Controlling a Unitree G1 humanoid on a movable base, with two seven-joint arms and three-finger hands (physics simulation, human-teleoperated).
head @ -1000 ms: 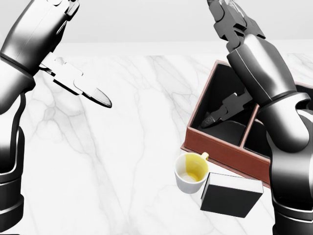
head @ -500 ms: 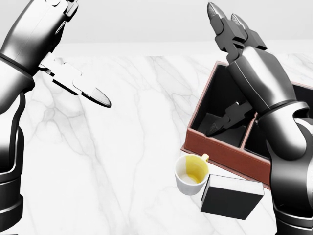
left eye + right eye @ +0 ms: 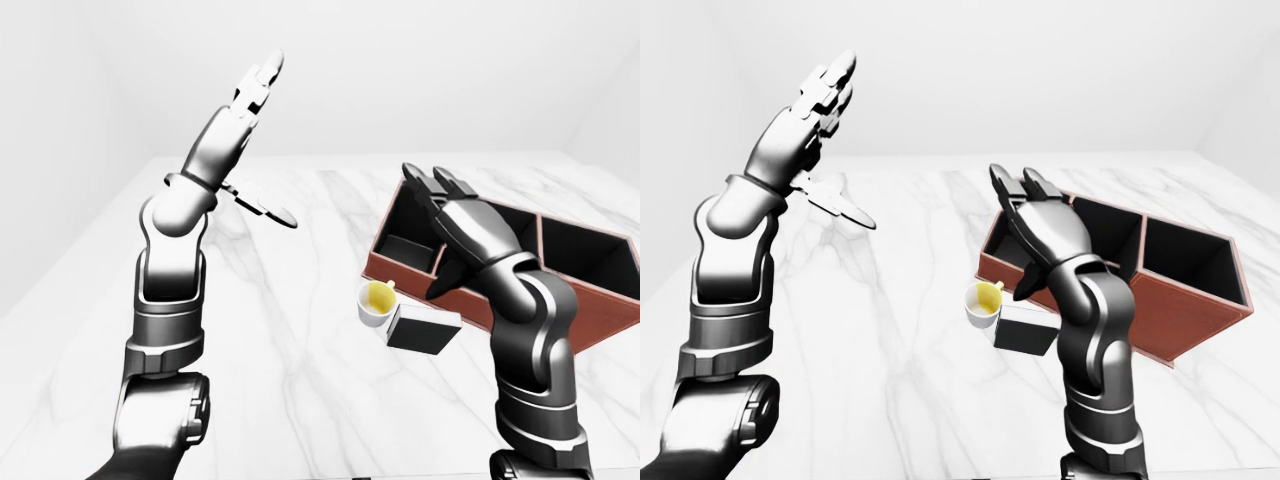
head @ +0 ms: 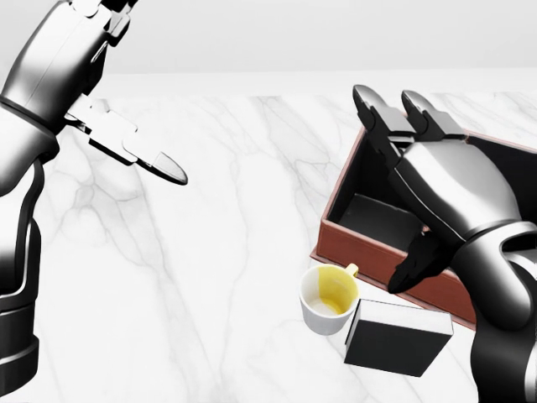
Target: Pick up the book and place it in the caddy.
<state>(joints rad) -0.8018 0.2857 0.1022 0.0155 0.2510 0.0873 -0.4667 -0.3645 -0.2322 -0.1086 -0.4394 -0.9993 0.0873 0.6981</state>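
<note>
Caddy [image 3: 1160,290]: red-brown walls, dark compartments; only the floor shows in the near-left one, the rest show nothing inside. Cup [image 4: 329,299], yellow inside, sits just beside the caddy's lower wall. Book [image 4: 395,336], black, stands on edge on the marble table [image 4: 210,252] touching the cup. No legible writing. Right hand [image 4: 419,159] spread wide over the caddy, holding nothing. Left hand [image 3: 250,95] raised, fingers wide, holding nothing.

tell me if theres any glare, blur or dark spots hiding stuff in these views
Head view: sharp, no blur; soft highlights on the right hand; caddy interior is dark, and the arm covers part of it. Eye views: even, flat light, faint shadows beneath the book and mug.
</note>
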